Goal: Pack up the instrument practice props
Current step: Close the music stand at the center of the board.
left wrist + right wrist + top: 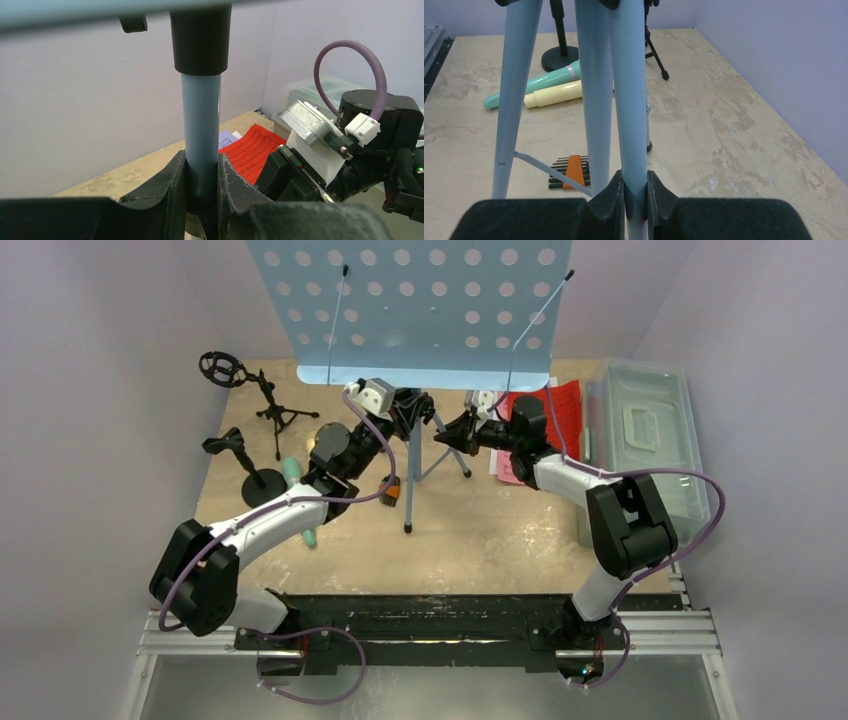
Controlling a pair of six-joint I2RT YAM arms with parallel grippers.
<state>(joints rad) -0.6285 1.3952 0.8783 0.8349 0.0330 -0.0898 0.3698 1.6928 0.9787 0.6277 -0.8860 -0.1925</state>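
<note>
The light-blue tripod (412, 465) stands mid-table, its perforated tray (410, 300) tilted up at the back. My left gripper (420, 405) is shut on the tripod's upright pole (200, 125), just below its black collar. My right gripper (452, 436) is shut on one tripod leg (631, 100), pads pressed on both sides. A red cloth and a pink page (508, 472) lie behind my right arm. The mint-green microphone (539, 82) and the yellow microphone (556, 94) lie side by side at the left. Two small black microphone stands (250, 475) (270, 405) stand at the back left.
A translucent grey tub (650, 430) sits along the right edge. An orange-handled hex key set (570, 172) lies between the tripod legs. A purple page (227, 137) peeks out beside the red cloth. Walls close in the back and both sides.
</note>
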